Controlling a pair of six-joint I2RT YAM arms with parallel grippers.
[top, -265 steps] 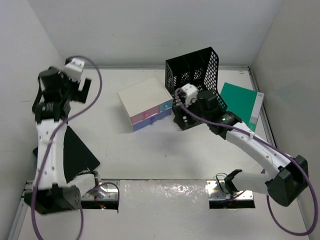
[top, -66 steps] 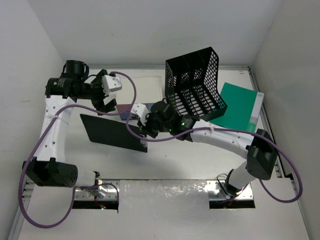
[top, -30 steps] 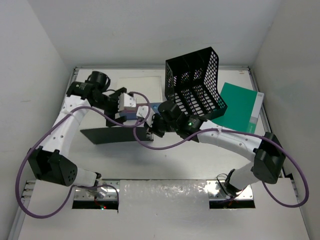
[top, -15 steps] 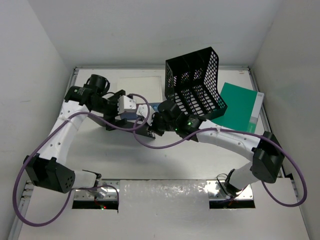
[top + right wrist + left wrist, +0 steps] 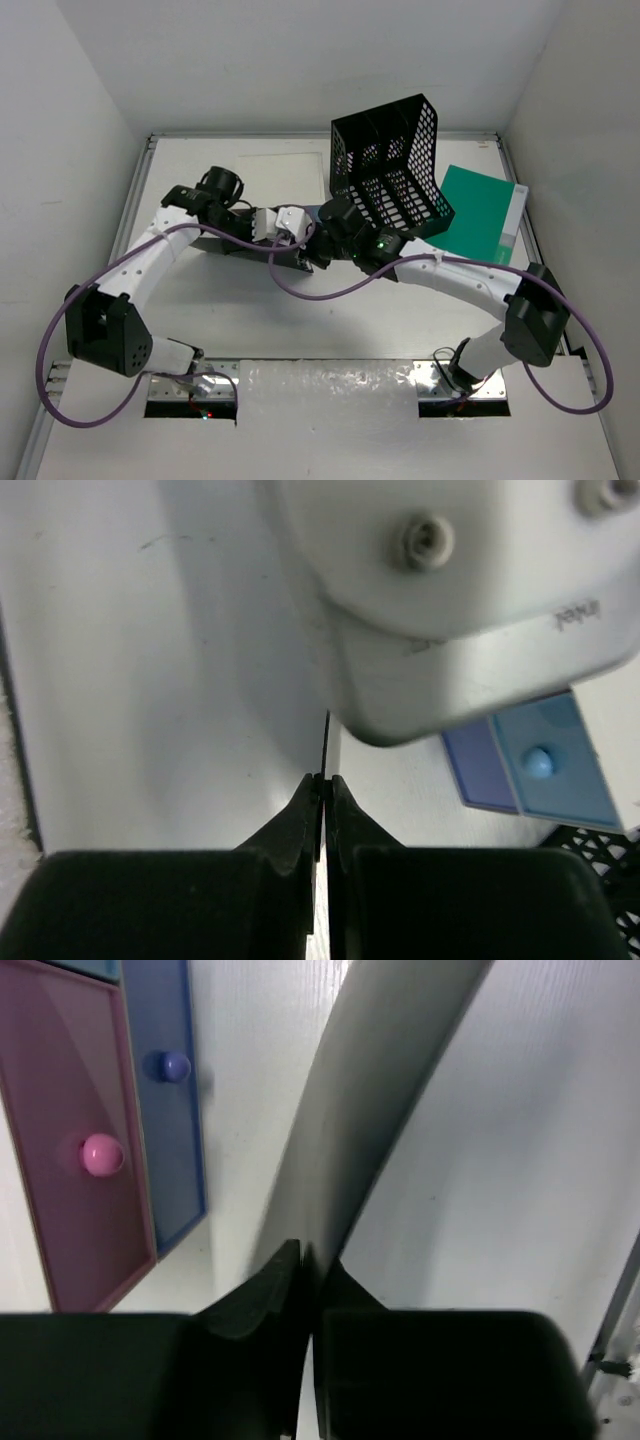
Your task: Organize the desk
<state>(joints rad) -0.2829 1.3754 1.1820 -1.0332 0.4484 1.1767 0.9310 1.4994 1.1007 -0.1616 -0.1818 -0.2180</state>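
The left tool (image 5: 305, 1258) is clenched on the edge of a thin dark sheet (image 5: 375, 1100), and the right tool (image 5: 322, 780) is pinched shut on the same sheet, seen edge-on. The sheet stands on edge over the white tabletop (image 5: 300, 320), which spreads beneath both arms. Two grips likely steady the bowing sheet upright for slotting into the black mesh file rack (image 5: 395, 150) just behind. The small drawer box (image 5: 80, 1190) sits beside it.

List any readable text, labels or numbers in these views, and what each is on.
"intel": printed upside down on the white housing, right wrist view.
No other text shows on the drawers, rack or green book.
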